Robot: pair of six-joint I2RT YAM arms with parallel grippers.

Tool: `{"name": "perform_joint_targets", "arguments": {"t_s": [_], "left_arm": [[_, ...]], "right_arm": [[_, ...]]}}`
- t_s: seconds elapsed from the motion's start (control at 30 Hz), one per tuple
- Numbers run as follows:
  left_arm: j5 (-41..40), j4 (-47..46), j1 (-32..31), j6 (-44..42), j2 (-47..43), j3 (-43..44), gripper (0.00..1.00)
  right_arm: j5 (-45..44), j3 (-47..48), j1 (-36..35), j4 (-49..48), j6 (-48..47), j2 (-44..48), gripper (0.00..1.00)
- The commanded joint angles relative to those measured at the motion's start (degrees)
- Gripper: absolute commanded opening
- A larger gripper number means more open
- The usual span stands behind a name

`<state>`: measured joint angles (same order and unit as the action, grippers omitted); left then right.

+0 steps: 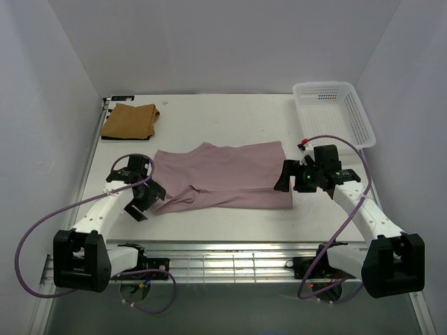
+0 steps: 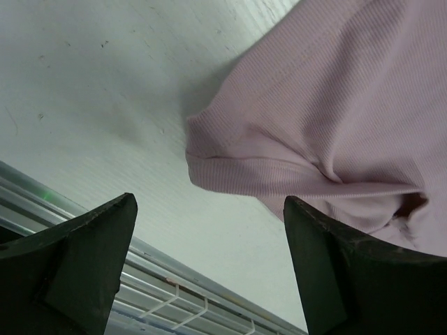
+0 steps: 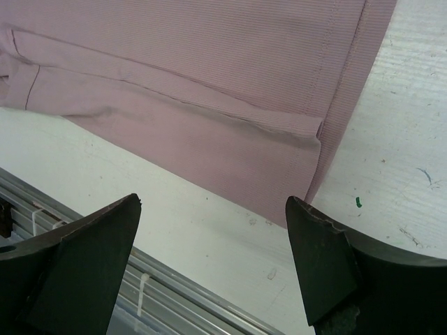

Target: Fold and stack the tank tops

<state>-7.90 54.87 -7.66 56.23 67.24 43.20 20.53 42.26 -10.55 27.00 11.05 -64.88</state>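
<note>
A pale pink tank top (image 1: 223, 176) lies flat across the middle of the table, folded over lengthwise. My left gripper (image 1: 147, 201) hovers open at the top's left end, where the strap part (image 2: 279, 167) bunches just beyond its fingers. At the hem end on the right, my right gripper (image 1: 284, 177) is also open, with nothing between its fingers. The pink hem corner (image 3: 307, 139) lies on the table ahead of the right gripper (image 3: 213, 201). The left gripper (image 2: 209, 202) holds nothing either. A folded tan-brown tank top (image 1: 129, 120) rests at the back left, with a dark edge showing under it.
A white mesh basket (image 1: 325, 86) stands at the back right corner. The table's front edge with its metal rails (image 1: 223, 251) runs just in front of both grippers. White walls close in the left, right and back sides.
</note>
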Motion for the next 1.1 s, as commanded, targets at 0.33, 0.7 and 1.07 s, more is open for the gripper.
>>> {"name": "perform_joint_targets", "arguments": {"t_s": [0.33,0.7,1.07], "left_arm": [[2.28,-6.79,4.67,1.87,1.92,-5.49,0.75],[2.45,-10.92,5.29,0.29,3.86,-5.49,0.24],[7.81,-11.63,5.64,-2.52,-0.01,-2.69,0.0]], "right_arm": [[-2.08,1.24,-0.18,0.68,-2.0,-1.91,0.9],[-2.87,1.25,-0.18,0.94,-2.08,-2.18,0.9],[-3.31,1.25,-0.18,1.38,-2.17,-2.0,0.9]]}}
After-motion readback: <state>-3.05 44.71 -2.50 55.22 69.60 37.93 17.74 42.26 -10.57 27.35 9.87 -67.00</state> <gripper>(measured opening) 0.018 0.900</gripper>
